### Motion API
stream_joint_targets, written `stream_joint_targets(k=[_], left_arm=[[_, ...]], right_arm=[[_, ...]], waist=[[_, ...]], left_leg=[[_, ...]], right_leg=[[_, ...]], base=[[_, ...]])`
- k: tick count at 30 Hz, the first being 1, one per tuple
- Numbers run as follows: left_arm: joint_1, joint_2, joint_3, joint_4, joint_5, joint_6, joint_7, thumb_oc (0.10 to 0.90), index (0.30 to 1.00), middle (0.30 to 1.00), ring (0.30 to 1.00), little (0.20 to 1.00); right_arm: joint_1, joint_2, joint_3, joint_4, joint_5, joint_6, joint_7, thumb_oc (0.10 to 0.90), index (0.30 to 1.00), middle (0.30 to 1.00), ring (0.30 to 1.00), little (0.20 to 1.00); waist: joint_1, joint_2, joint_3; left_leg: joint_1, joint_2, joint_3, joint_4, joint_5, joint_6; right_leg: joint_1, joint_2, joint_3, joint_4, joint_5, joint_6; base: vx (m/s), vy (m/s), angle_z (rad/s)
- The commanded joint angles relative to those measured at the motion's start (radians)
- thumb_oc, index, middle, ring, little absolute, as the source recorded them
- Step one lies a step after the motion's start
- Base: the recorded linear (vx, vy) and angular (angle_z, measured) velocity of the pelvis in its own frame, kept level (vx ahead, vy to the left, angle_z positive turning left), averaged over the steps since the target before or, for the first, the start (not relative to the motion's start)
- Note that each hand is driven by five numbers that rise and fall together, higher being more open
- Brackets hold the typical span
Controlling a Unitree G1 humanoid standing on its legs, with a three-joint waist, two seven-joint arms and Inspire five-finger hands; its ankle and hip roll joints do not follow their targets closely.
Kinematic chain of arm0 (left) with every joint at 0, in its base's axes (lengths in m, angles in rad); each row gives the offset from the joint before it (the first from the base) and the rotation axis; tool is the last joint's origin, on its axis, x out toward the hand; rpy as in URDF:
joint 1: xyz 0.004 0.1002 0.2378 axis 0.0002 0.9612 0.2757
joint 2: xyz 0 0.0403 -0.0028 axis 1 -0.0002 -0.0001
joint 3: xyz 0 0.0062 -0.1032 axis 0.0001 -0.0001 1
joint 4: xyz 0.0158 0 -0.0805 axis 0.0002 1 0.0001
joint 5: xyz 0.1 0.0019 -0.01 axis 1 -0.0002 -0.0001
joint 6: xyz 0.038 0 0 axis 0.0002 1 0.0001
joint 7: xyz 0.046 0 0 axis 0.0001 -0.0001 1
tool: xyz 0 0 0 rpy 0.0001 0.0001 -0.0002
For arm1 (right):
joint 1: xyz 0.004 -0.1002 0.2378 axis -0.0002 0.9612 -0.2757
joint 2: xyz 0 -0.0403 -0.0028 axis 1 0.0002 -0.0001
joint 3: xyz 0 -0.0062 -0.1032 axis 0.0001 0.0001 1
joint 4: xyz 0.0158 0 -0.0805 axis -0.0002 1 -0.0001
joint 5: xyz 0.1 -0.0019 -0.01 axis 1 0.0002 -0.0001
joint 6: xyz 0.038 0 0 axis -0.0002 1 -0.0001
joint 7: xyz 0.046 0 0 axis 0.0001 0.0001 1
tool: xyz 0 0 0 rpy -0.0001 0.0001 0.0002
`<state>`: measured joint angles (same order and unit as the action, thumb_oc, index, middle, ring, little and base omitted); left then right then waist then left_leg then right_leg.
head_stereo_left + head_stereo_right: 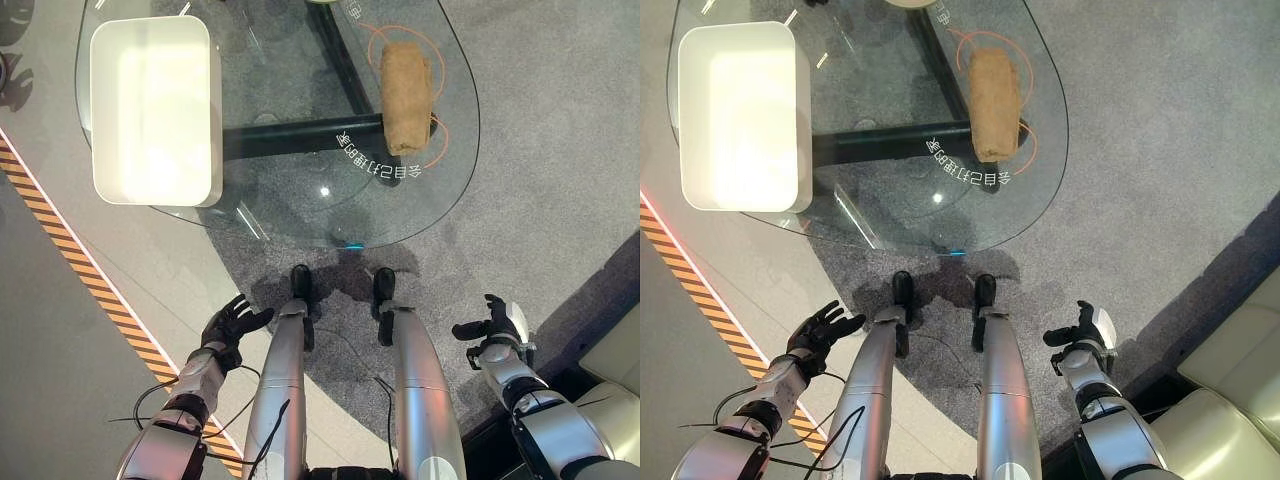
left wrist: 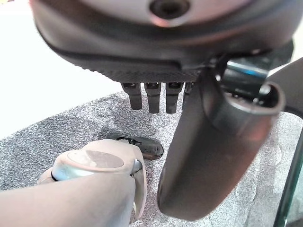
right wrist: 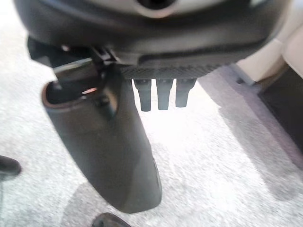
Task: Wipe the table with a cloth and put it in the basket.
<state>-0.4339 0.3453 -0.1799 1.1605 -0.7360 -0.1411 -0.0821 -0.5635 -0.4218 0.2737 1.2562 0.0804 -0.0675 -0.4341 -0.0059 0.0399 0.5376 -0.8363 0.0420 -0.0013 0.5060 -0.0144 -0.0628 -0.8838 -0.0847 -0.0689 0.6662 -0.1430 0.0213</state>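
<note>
two silver-grey arms with dark ringed wrist cuffs, ending in a black-fingered left hand (image 1: 232,322) and right hand (image 1: 495,322) (each thumb a broad smooth dark shell in the wrist views), above a row of blunt dark fingers under a finely ribbed palm edge.

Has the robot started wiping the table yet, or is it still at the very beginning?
It looks like the very beginning. Nothing looks done: the brown cloth lies folded on the glass table, untouched, and the white basket at the table's left end holds nothing. Nothing is in hand: the left hand and right hand hang open, low beside the legs, short of the table. Left to do: pick up the cloth, wipe, drop it in the basket.
</note>
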Motion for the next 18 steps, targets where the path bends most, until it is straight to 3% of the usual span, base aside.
stream_joint_targets(k=[1, 4, 8, 18], left_arm=[[0.029, 0.040, 0.017, 0.011, -0.043, -0.030, -0.007, 0.800, 0.900, 0.900, 0.900, 0.900], [0.016, 0.051, 0.008, 0.002, -0.047, -0.018, -0.001, 0.800, 0.900, 0.900, 0.900, 0.900], [0.020, 0.054, -0.001, -0.016, -0.056, -0.017, 0.012, 0.800, 0.900, 0.900, 0.900, 0.900], [0.028, 0.028, -0.026, -0.031, -0.079, -0.045, 0.037, 0.800, 0.900, 0.900, 0.900, 0.900]], right_arm=[[0.008, -0.103, -0.050, -0.025, 0.054, -0.086, -0.077, 0.800, 0.900, 0.900, 0.900, 0.900], [-0.028, -0.124, -0.047, -0.070, 0.097, -0.137, -0.108, 0.800, 0.900, 0.900, 0.900, 0.900], [-0.067, -0.154, -0.044, -0.205, 0.159, -0.155, -0.157, 0.800, 0.900, 0.900, 0.900, 0.900], [-0.251, -0.175, 0.004, -0.553, 0.250, -0.150, -0.305, 0.800, 0.900, 0.900, 0.900, 0.900]], waist=[[-0.007, 0.013, -0.018], [-0.004, 0.009, -0.018], [-0.006, 0.004, -0.018], [-0.006, 0.012, -0.018]], left_leg=[[-0.009, -0.048, 0.023, 0.099, -0.085, 0.039], [-0.011, -0.049, 0.024, 0.098, -0.084, 0.037], [-0.003, -0.048, 0.027, 0.082, -0.081, 0.033], [0.013, -0.052, 0.038, 0.031, -0.068, 0.025]], right_leg=[[0.030, 0.010, -0.023, -0.048, 0.044, -0.010], [0.032, 0.008, -0.028, -0.055, 0.050, -0.010], [0.037, 0.009, -0.031, -0.074, 0.056, -0.009], [0.043, 0.018, -0.040, -0.113, 0.051, -0.017]], base=[[-0.02, -0.021, 0.06], [-0.02, -0.026, 0.08], [0.00, -0.006, 0.01], [0.00, 0.015, 0.00]])
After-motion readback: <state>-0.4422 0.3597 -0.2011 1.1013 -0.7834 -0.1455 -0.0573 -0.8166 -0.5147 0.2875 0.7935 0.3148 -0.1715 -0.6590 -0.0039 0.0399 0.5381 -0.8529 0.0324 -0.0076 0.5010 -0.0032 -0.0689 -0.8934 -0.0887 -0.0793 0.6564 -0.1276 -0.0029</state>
